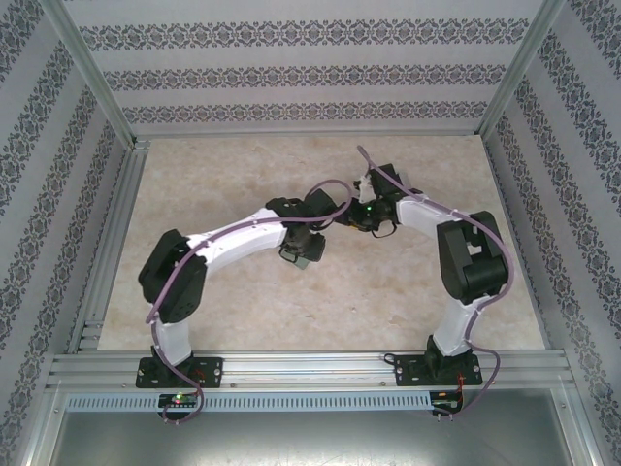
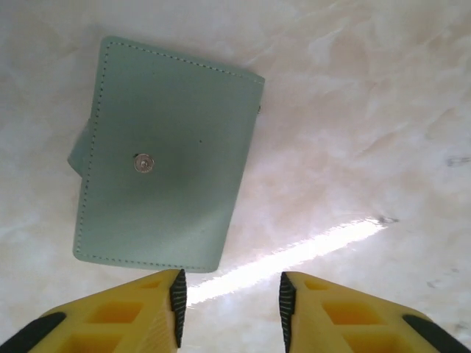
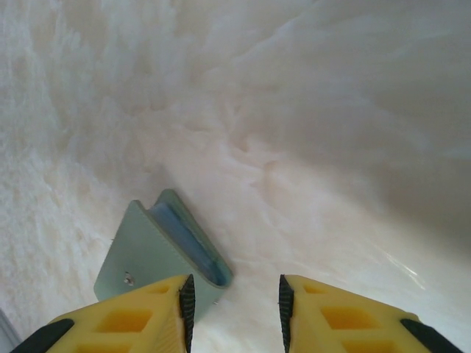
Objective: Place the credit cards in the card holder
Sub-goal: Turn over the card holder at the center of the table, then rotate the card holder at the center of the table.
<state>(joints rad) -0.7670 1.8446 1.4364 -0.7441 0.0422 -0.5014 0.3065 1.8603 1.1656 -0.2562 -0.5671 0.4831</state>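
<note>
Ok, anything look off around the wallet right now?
Only the wallet: it lies flat on the table unsnapped, with one edge gaping open. No damage or spill stands out.

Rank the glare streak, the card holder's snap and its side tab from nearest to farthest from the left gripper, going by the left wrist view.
1. The glare streak: just ahead of the left gripper, running off to the right.
2. The snap: ahead and left, mid-face on the card holder.
3. The side tab: farthest left, poking from the holder's left edge.
</note>
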